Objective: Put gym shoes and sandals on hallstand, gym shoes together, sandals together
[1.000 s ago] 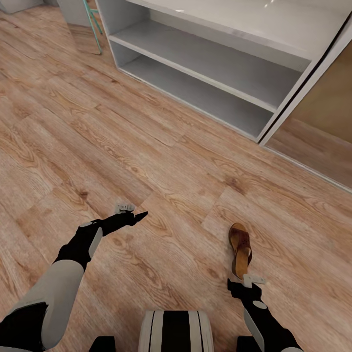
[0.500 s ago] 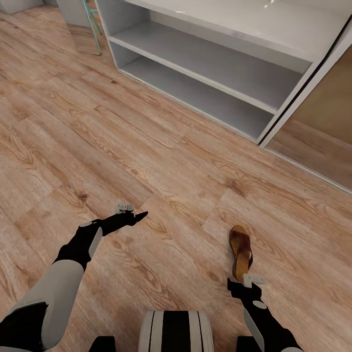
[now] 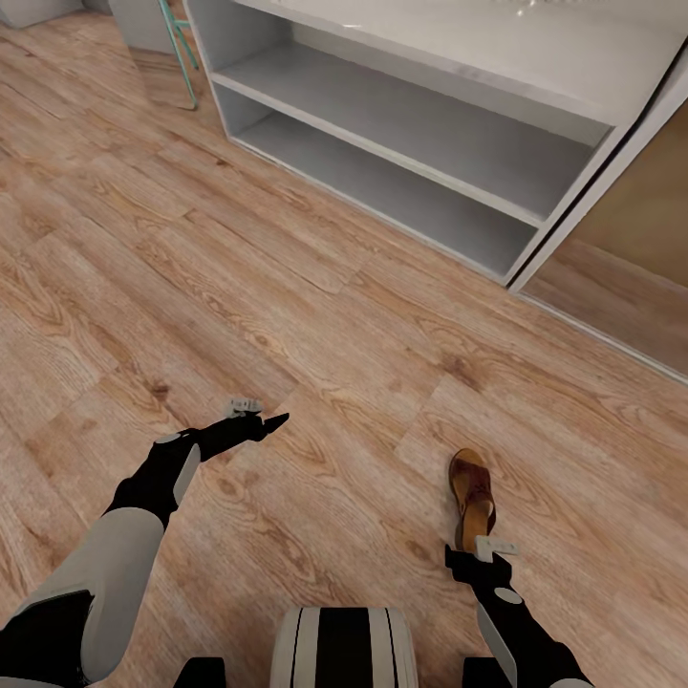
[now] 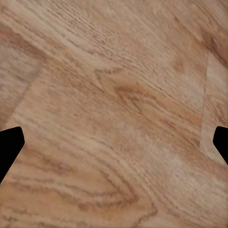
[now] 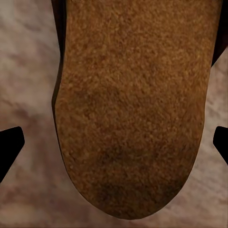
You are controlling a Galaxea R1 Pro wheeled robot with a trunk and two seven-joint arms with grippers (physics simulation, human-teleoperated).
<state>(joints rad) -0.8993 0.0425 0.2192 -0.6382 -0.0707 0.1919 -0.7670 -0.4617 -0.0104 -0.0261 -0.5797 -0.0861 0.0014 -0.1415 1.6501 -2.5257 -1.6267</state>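
so the right pincer [image 3: 483,547] is hovering spread wide over one sandal [image 3: 473,495] that's lying on the corridor floor [image 3: 315,315], nothing's sitting on the hallstand [image 3: 411,143] yet, left pincer [image 3: 256,413] is hanging open too

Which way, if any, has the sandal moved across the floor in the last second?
No. The sandal sits slightly lower in the head view, but the floor knot dropped with it: the camera shifted, not the sandal.
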